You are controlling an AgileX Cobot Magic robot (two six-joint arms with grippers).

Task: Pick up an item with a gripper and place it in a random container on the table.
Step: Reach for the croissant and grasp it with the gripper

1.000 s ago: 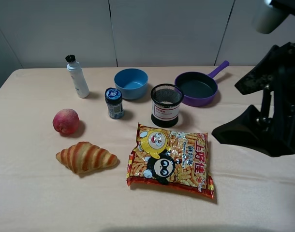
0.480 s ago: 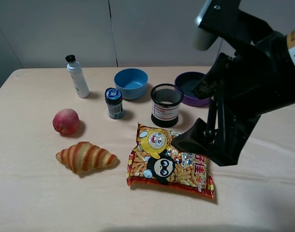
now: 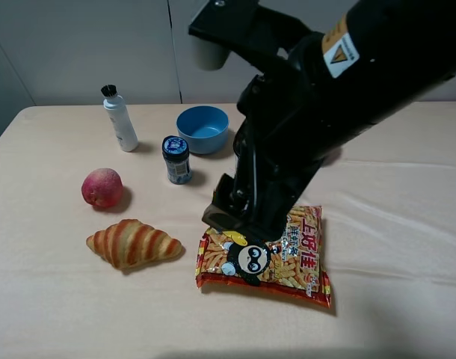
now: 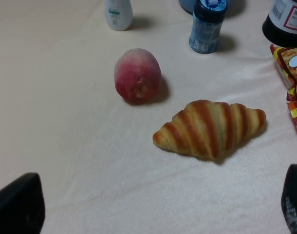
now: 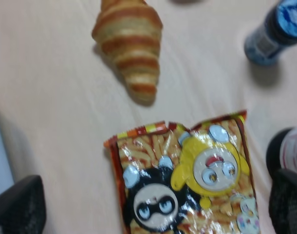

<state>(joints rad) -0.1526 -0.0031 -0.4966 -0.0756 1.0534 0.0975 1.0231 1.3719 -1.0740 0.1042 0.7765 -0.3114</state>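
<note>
The croissant (image 3: 134, 243) lies untouched on the worktop (image 3: 56, 314), toward its front-left corner. The peach (image 3: 102, 187) sits just behind it, and the snack bag (image 3: 265, 258) lies beside it toward the middle. The right arm (image 3: 325, 112) reaches across the middle. The right tool (image 5: 151, 204) hangs over the bag's back part, jaws spread wide and holding nothing. The left tool (image 4: 156, 207) is also spread wide and empty, with croissant and peach in its camera's sight. A bowl (image 3: 203, 129), a jar (image 3: 176, 158) and a bottle (image 3: 119, 118) stand nearer the back edge.
</note>
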